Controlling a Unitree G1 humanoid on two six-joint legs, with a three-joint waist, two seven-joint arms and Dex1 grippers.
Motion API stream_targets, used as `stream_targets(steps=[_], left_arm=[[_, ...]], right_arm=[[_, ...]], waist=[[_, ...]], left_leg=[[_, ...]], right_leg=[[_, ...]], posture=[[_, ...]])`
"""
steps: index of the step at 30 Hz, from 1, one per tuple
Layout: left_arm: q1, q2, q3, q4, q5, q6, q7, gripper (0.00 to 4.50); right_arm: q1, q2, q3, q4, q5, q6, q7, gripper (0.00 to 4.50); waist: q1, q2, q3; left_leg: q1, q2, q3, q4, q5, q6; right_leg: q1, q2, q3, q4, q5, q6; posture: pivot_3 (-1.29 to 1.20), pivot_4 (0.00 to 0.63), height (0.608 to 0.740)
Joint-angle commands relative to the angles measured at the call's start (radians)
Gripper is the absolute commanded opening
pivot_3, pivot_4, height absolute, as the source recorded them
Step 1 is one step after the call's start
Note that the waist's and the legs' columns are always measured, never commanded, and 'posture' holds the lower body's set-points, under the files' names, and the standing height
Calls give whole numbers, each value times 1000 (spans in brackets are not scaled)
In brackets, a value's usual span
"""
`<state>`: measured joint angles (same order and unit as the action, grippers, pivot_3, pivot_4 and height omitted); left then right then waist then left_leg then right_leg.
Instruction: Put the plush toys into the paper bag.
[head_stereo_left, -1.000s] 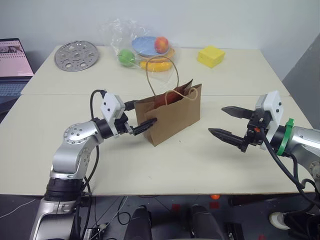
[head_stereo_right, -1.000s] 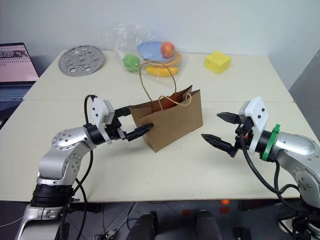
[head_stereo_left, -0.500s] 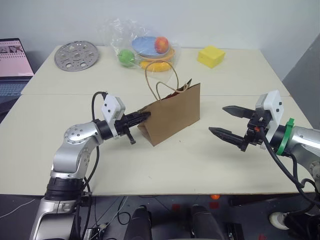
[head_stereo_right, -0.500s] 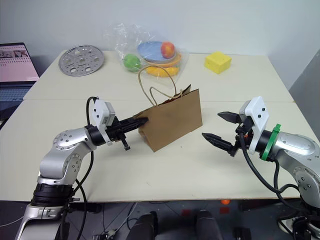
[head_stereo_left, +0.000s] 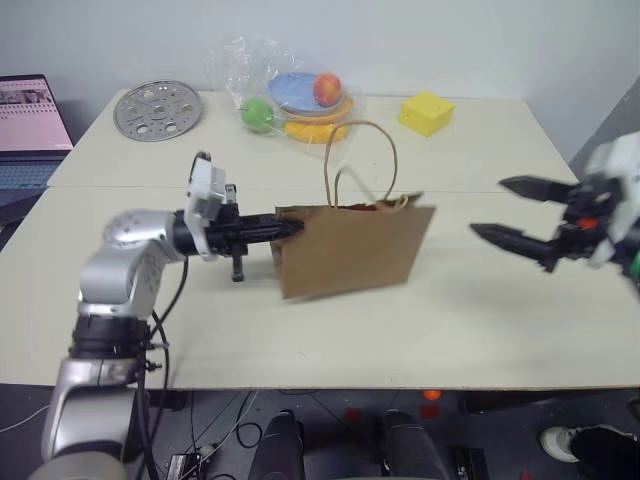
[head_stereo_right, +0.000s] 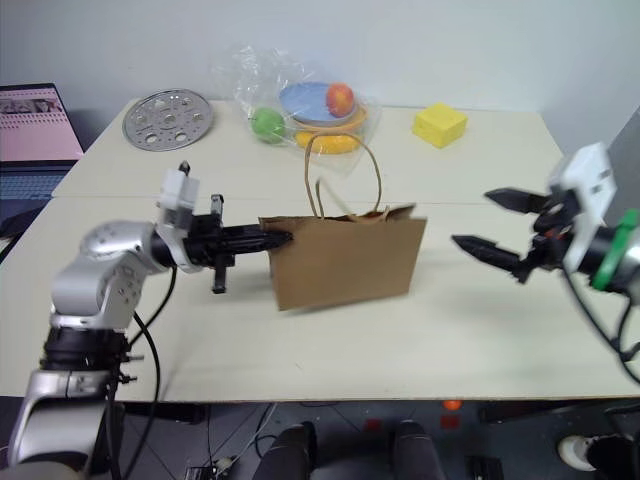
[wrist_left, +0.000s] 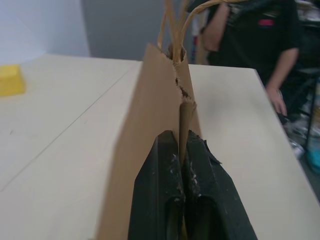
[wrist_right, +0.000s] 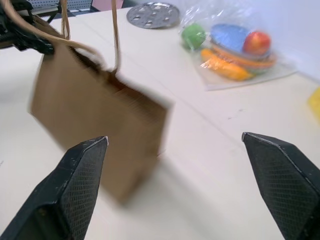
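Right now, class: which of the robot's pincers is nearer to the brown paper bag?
The left. The left pincer is shut on the paper bag at its side edge. The right pincer is open and apart from the bag, off its opposite end.
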<state>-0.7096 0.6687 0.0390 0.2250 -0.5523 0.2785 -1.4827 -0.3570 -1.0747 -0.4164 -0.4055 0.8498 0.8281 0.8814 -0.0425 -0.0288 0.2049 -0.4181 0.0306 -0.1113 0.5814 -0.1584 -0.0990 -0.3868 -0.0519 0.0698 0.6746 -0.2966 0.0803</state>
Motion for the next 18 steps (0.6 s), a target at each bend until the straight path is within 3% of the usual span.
stream_targets(steps=[1, 4, 9, 13, 18], left_arm=[[-62, -43, -52, 187, 59, -158, -118, 33], [-109, -74, -121, 366, 87, -308, -132, 33], [-146, -84, -188, 469, 91, -434, -132, 33], [-179, -35, -232, 485, 64, -412, -132, 954], [-119, 177, -264, 223, -66, -200, -132, 2500]], right_arm=[[21, -53, -62, 5, 49, 36, 77, 4500], [56, -61, -82, -63, 115, 99, 64, 4500], [107, -56, -99, -119, 145, 123, 54, 4500], [120, -46, -101, -125, 146, 111, 49, 4500], [130, -10, -71, -101, 110, 67, 49, 4500]], waist=[[1, 0, 0], [3, 0, 0], [6, 0, 0], [9, 0, 0], [-7, 0, 0]], left_leg=[[0, 0, 0, 0, 0, 0], [-1, 0, 0, 1, 0, 0], [-2, 0, 0, 2, 0, 0], [-3, 0, 0, 5, 0, 0], [-6, 0, -1, 7, 0, 0]], right_leg=[[0, 0, 0, 0, 0, 0], [0, 0, 0, 0, 0, 0], [-1, 0, 0, 1, 1, 1], [-1, 0, 0, 1, 1, 2], [-2, 0, 0, 1, 1, 4]], posture=[[0, 150, 740], [0, 150, 740], [0, 150, 740], [0, 150, 740], [0, 150, 740]])
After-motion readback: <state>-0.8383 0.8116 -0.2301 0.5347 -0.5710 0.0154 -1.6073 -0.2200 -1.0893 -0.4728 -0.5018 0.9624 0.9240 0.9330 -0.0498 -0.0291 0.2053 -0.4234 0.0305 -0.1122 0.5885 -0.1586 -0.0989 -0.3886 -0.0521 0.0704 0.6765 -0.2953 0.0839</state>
